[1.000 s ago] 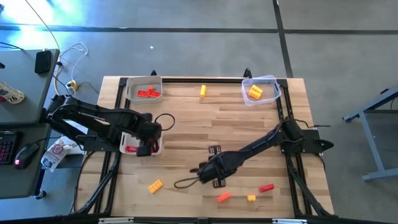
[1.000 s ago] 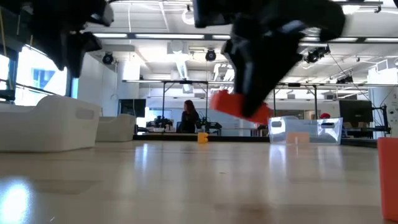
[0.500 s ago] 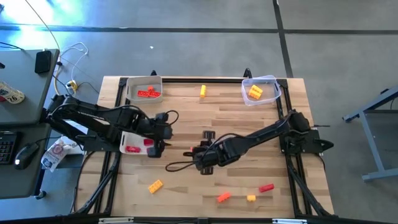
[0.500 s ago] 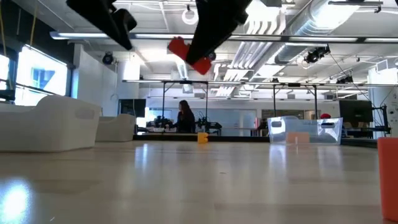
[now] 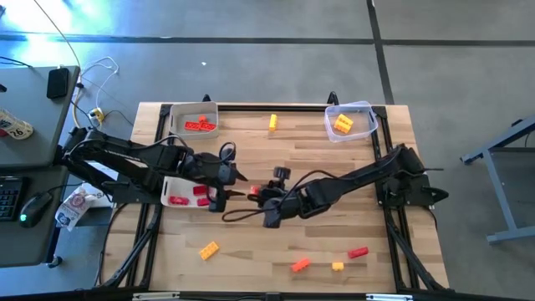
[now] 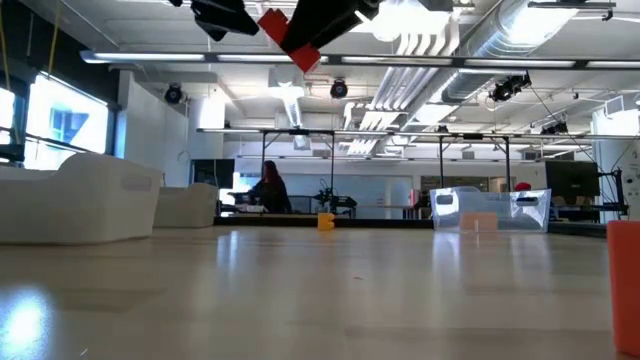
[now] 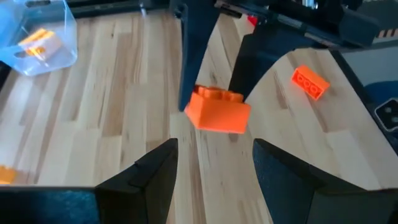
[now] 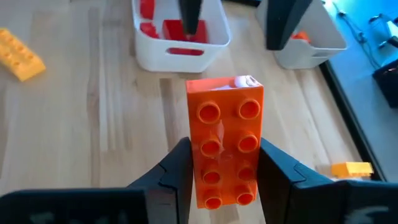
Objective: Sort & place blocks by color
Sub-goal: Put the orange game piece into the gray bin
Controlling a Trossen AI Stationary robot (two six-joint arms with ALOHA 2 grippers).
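Note:
My right gripper is shut on an orange block, held high above the table's middle. My left gripper stands open just left of it, its fingers pointing at the block without touching. Behind the left gripper a white tray holds red blocks. A second white tray at the far left holds more. A clear tub at the far right holds yellow blocks. Loose blocks lie near the front edge: yellow, orange, yellow, red. My right gripper pinches the orange block's two long sides between its two fingers, near the block's near end. The fingers slant down from the table's right and lie along the block. The block sticks out past the fingertips, studs toward the wrist camera, lifted clear of the table.
A single yellow block lies at the far middle between the far tray and the tub. Dark cables loop over the table beside both grippers. Bare wood lies between the middle and the loose blocks in front.
My right gripper has risen and gone toward the table's left with the orange block, which is now much higher above the table. My left gripper has tipped up from over the near tray and moved right toward the block, staying open.

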